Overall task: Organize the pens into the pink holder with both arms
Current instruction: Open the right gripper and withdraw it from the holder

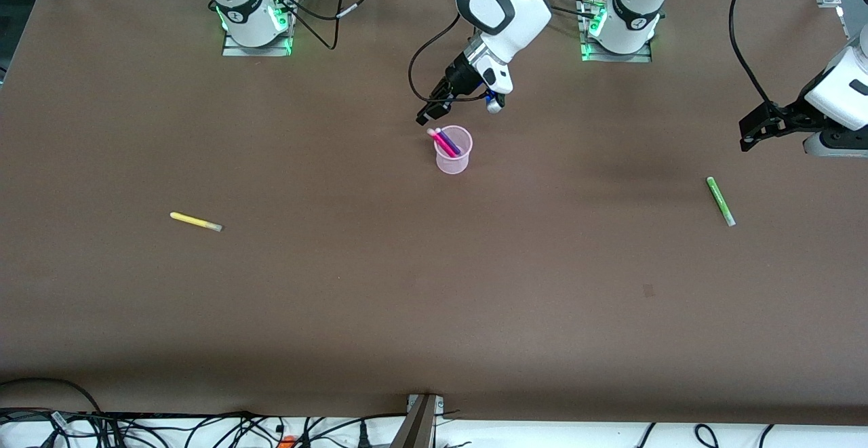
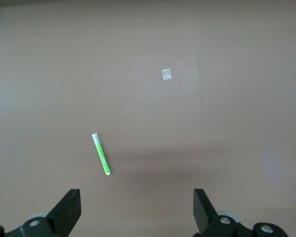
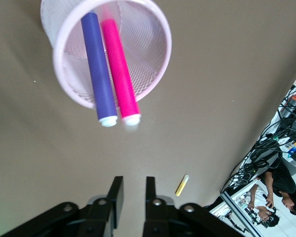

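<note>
The pink holder (image 1: pixel 453 153) stands upright mid-table with the magenta pen (image 1: pixel 444 141) and the purple pen (image 1: pixel 450 140) leaning in it. My right gripper (image 1: pixel 426 117) hovers just above and beside the holder, jaws slightly apart and empty. Its wrist view shows the holder (image 3: pixel 150 37), the purple pen (image 3: pixel 98 74), the magenta pen (image 3: pixel 119 74) and the gripper (image 3: pixel 134 185). The yellow pen (image 1: pixel 195 221) lies toward the right arm's end and shows in the right wrist view (image 3: pixel 181 185). The green pen (image 1: pixel 721 201) lies toward the left arm's end. My left gripper (image 1: pixel 748 137) is wide open above the table near it (image 2: pixel 101 154).
A small pale square mark (image 2: pixel 166 74) sits on the brown table (image 1: pixel 434 299), nearer to the front camera than the green pen. Cables run along the table's front edge (image 1: pixel 203 428). The arm bases (image 1: pixel 254 21) stand along the back edge.
</note>
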Controlling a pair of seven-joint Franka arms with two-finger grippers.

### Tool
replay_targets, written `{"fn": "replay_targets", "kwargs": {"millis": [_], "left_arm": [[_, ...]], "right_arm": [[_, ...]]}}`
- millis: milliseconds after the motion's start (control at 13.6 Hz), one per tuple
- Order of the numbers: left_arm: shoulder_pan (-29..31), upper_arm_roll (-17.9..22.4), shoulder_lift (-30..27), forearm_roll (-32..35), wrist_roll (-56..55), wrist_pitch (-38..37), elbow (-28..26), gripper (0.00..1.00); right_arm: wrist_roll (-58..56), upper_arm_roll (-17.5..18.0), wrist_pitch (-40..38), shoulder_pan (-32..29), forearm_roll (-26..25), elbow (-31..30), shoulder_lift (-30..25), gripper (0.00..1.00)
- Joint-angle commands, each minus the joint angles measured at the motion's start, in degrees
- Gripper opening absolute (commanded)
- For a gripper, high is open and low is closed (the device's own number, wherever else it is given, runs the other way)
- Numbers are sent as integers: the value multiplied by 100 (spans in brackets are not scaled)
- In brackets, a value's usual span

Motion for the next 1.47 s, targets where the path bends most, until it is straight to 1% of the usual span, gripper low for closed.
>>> {"fn": "replay_targets", "kwargs": {"millis": [0,220,294,367,514,588,661,735,808,882,955,1029,1102,1249,1322,1396], "left_arm": [[-52,22,-26,48,44,-119,108,100],[-35,31,-35,48,52,-198,108,100],[-35,31,-35,48,52,-294,108,100],[-35,31,-35,48,52,-304,108,100],[-35,31,-35,40,61,-304,108,100],[-35,23,-35,40,61,-304,108,100],[-44,22,-35,40,52,-304,117,100],[-44,22,-35,48,61,-304,126,100],[-52,22,-27,48,52,-304,178,100],[-61,22,-26,48,52,-304,178,100],[-61,-4,-26,48,52,-304,178,100],[-61,-13,-26,48,52,-304,178,100],[-61,-13,-26,48,52,-304,178,100],[-61,-21,-18,48,52,-321,205,100],[-61,-22,-18,48,52,-322,205,100],[-61,-22,-26,48,52,-322,205,100]], "right_arm": [[33,-107,-80,92,-88,282,41,99],[-186,-247,-334,13,-35,555,-134,100],[-239,-248,-466,-152,34,626,-292,100],[-240,-248,-606,-337,226,652,-554,100],[-423,-274,-677,-924,849,626,-1265,100],[-790,-309,-704,-1302,1157,626,-1582,100],[-1255,-353,-783,-1714,1360,626,-1881,100],[-1555,-423,-853,-2119,1588,626,-2136,100],[-1706,-589,-871,-2540,1939,618,-2417,100],[-1786,-843,-871,-2840,2290,557,-2673,100],[-1882,-1263,-854,-3026,2659,469,-2840,100],[-1996,-1798,-845,-3072,3020,416,-2938,100],[-2032,-2351,-793,-3072,3302,381,-2965,100],[-2033,-3275,-565,-3107,3873,206,-2948,100],[-2050,-3706,-294,-3133,4215,-39,-2948,100],[-2085,-4041,-100,-3142,4532,-303,-2939,100]]}}
